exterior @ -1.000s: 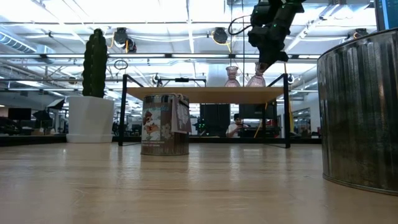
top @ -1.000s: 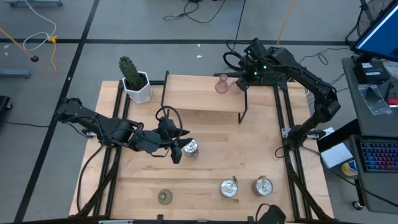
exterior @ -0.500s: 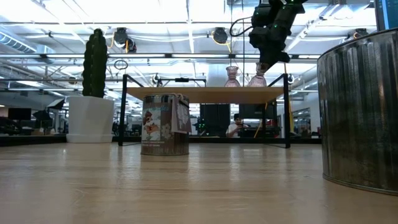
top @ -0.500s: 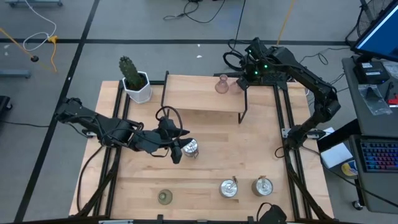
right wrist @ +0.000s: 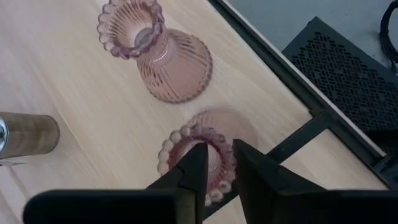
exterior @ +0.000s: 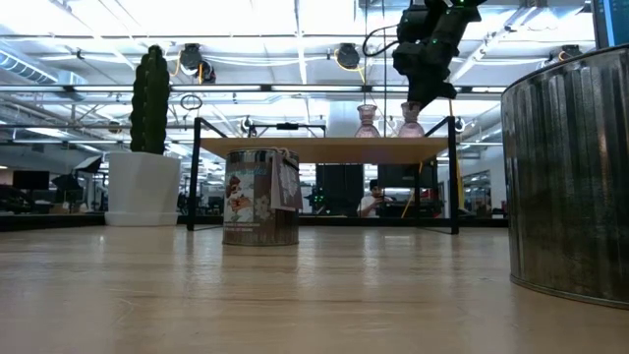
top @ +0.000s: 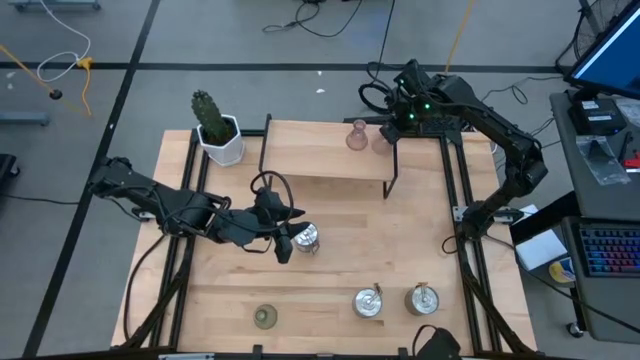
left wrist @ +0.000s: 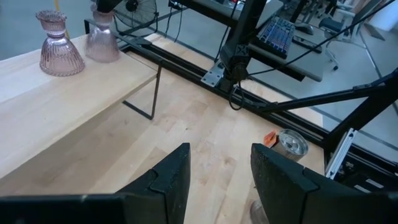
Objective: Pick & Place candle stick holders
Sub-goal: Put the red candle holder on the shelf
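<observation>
Overhead, the wooden table (top: 330, 270) carries a raised wooden shelf (top: 320, 155) on thin black legs along its far side. On that shelf one pink glass holder (top: 356, 136) stands in plain sight, and the right gripper (top: 395, 125) hangs right beside it at the shelf's right end, covering most of a second pink holder. The white pot with a green cactus (top: 216, 130) sits at the far left corner. The left gripper (top: 290, 240) is held high over the middle of the table, next to a shiny silver holder (top: 306, 237). Two more silver holders (top: 369, 301) stand side by side near the front edge, with the olive-green holder (top: 264, 317) further left along that edge.

At table level, a silver holder (exterior: 260, 209) stands in front of the shelf (exterior: 324, 148), and another silver wall (exterior: 570, 177) fills the right side, blocking what lies behind. The two pink holders (exterior: 367, 120) show on the shelf top, the right arm coming down onto the right-hand one (exterior: 410, 124). The cactus pot (exterior: 143, 187) stands at the left. A person (exterior: 371, 200) sits far off in the room.

From the left wrist, the jaws are spread with only bare table between them; both pink holders (left wrist: 57, 51) stand on the shelf, and a silver holder (left wrist: 290, 144) sits near the table's edge.

From the right wrist, the jaws are slightly open around the beaded rim of the nearer pink holder (right wrist: 211, 140), one finger inside its mouth and one outside; the other pink holder (right wrist: 165, 53) stands just beside it.
</observation>
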Motion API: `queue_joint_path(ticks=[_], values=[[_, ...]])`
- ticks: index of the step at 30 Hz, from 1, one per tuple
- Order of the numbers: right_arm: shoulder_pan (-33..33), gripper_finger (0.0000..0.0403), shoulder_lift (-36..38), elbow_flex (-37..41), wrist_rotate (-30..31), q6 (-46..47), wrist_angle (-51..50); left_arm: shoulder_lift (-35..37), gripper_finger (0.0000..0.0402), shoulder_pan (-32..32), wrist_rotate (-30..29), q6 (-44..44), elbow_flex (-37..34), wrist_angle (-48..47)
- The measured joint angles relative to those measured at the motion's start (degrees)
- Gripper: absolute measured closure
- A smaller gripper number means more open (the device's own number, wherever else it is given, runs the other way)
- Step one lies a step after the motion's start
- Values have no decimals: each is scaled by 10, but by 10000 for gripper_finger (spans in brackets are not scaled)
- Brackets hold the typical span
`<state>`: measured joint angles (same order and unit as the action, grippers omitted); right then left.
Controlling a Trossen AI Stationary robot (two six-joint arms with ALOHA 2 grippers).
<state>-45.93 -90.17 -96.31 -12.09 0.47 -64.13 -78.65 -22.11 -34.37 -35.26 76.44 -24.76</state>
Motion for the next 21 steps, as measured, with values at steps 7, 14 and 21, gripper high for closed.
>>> queue_joint_path(ticks=[7, 14, 21], values=[[0, 313, 0, 0, -1, -1, 9, 0, 233, 0, 0, 5, 0, 7], [0, 306, 0, 0, 0, -13, 26, 0, 233, 0, 0, 5, 0, 7], [0, 307, 0, 0, 31, -30, 32, 0, 233, 0, 0, 5, 0, 7]])
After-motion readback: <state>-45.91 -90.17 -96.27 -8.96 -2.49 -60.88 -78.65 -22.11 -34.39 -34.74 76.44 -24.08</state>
